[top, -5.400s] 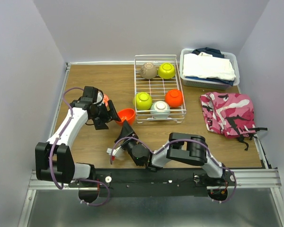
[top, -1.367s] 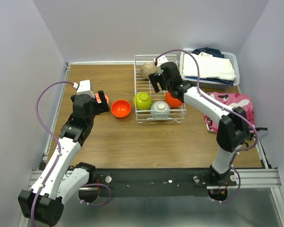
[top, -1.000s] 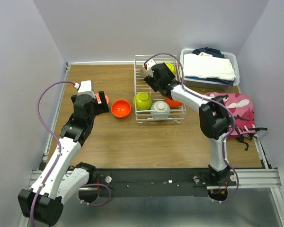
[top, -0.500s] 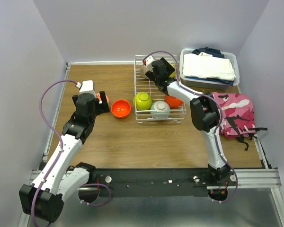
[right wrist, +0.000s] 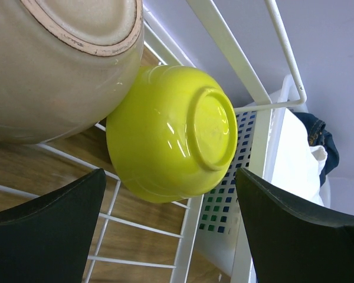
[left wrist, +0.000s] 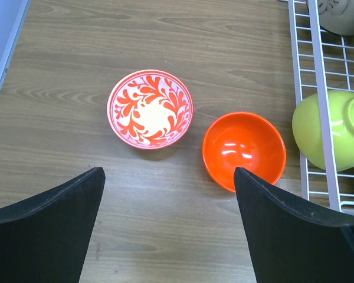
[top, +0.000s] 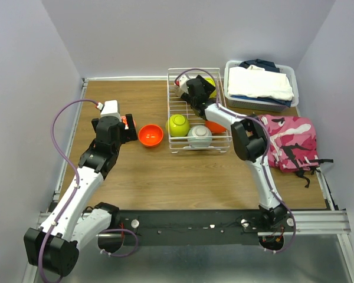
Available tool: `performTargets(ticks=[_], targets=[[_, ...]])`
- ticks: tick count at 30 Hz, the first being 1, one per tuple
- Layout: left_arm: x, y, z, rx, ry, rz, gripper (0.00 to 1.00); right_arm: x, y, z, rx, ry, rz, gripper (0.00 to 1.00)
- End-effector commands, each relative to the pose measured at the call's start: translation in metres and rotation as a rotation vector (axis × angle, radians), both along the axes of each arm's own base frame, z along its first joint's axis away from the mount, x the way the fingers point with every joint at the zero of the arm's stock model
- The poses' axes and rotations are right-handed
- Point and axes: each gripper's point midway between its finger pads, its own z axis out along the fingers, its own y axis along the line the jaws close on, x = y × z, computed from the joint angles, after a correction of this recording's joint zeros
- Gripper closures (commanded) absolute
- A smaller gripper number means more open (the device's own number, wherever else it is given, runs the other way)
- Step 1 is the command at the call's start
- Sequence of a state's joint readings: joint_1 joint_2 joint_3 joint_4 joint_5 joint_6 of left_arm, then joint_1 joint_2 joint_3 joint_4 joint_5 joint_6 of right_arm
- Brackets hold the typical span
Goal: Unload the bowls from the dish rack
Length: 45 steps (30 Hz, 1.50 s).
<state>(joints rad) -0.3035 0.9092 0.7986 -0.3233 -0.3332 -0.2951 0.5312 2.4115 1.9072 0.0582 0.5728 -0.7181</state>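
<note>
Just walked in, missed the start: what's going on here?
A two-armed robot is unloading bowls from the dish rack. An orange bowl and a red-patterned bowl sit on the table beside it, below the open left gripper. The open right gripper hovers at the taupe bowl and a lime-green bowl inside the rack.

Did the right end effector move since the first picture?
Yes. The right end effector was on the near side of the rack. Now it is over the rack's far end, at the taupe bowl.
</note>
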Motion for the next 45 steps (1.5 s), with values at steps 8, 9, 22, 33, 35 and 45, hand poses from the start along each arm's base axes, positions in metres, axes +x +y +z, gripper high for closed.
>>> performTargets(ticks=[8,9,22,33,35,45], targets=[[0.001,0.003,-0.004,0.028,0.006,0.014,0.01,0.014,-0.015,-0.011,-0.074,-0.044,-0.045,0.03],[0.001,0.003,-0.005,0.028,0.008,0.014,0.01,0.013,-0.016,-0.01,-0.073,-0.039,-0.052,0.03],[0.003,0.0,-0.009,0.027,0.023,0.001,0.01,0.012,0.0,0.037,0.067,-0.074,0.003,0.02],[0.004,0.0,-0.013,0.03,0.034,0.001,0.01,0.031,0.004,0.016,0.076,-0.071,0.019,0.02],[0.004,0.0,-0.012,0.031,0.034,-0.001,0.01,0.032,0.004,0.011,0.083,-0.058,0.03,0.02],[0.004,-0.001,-0.014,0.033,0.041,-0.004,0.01,0.029,0.005,-0.019,0.096,0.014,0.059,0.01]])
